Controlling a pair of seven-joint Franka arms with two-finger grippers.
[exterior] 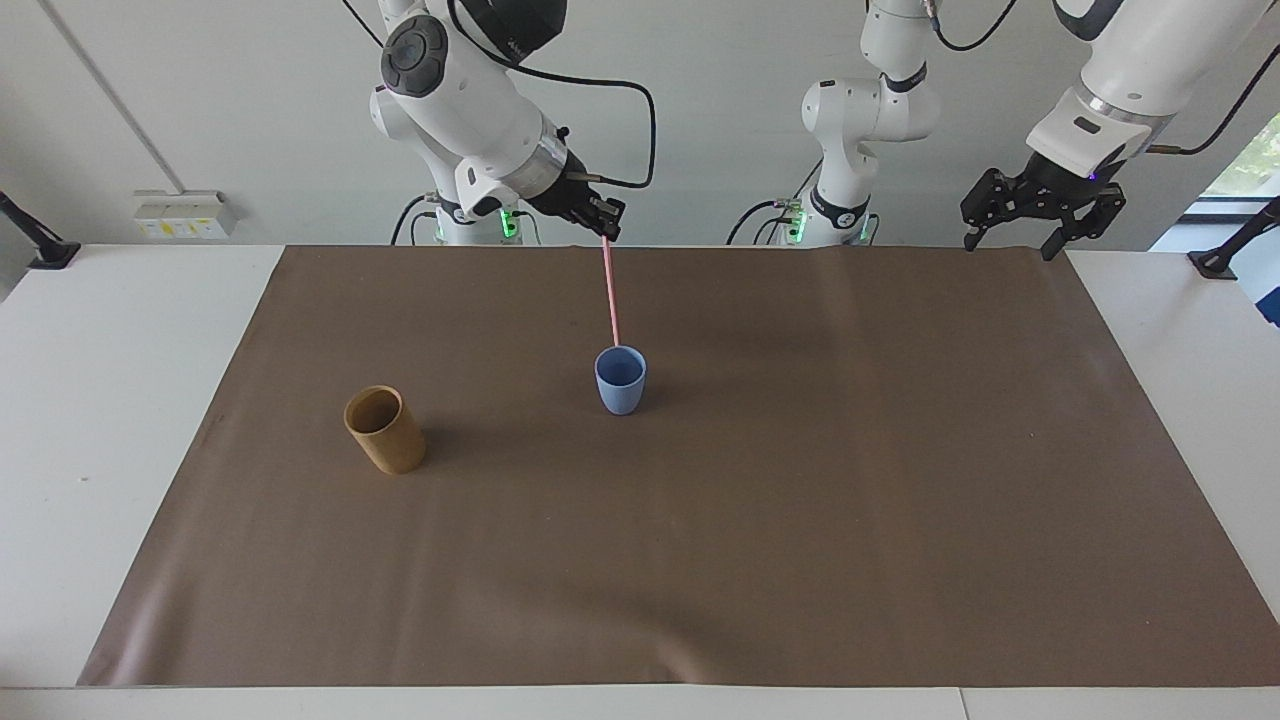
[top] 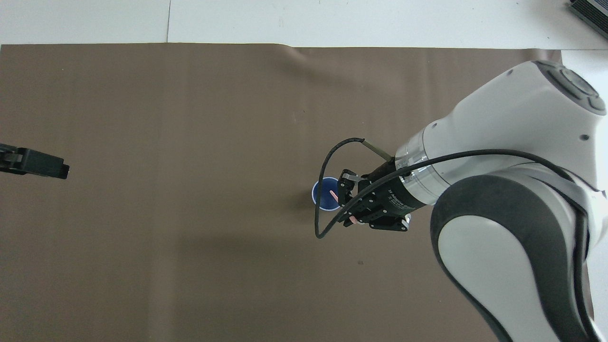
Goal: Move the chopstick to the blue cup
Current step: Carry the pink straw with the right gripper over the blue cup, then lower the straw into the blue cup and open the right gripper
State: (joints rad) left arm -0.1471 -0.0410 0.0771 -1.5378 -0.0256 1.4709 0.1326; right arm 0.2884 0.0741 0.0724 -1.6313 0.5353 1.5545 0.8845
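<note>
We see the chopstick [exterior: 610,292], a thin pink stick, hanging nearly upright in the air with its upper end pinched in the right gripper [exterior: 604,231] and its lower tip at the rim of the blue cup [exterior: 621,380]; from the facing view we cannot tell whether the tip has passed below the rim or only meets it. In the overhead view a short pink length of the stick [top: 333,194] shows over the cup's dark opening [top: 325,200], the rest hidden under the gripper [top: 350,205]. The right gripper's fingers are closed tight on the chopstick, and the gripper is over the blue cup, reaching in from the right arm's end. The blue cup stands upright near the middle of the brown mat [exterior: 800,520], which covers most of the white table [exterior: 120,400]. The brown cup [exterior: 385,429] stands upright on the mat too, toward the right arm's end of the table and slightly farther from the robots than the blue cup, well apart from it; in the overhead view the right arm hides it. The left gripper [exterior: 1012,240] waits in the air over the mat at the left arm's end, well out from the robots, its jaws spread wide and holding nothing; only its tip [top: 42,165] enters the overhead view.
</note>
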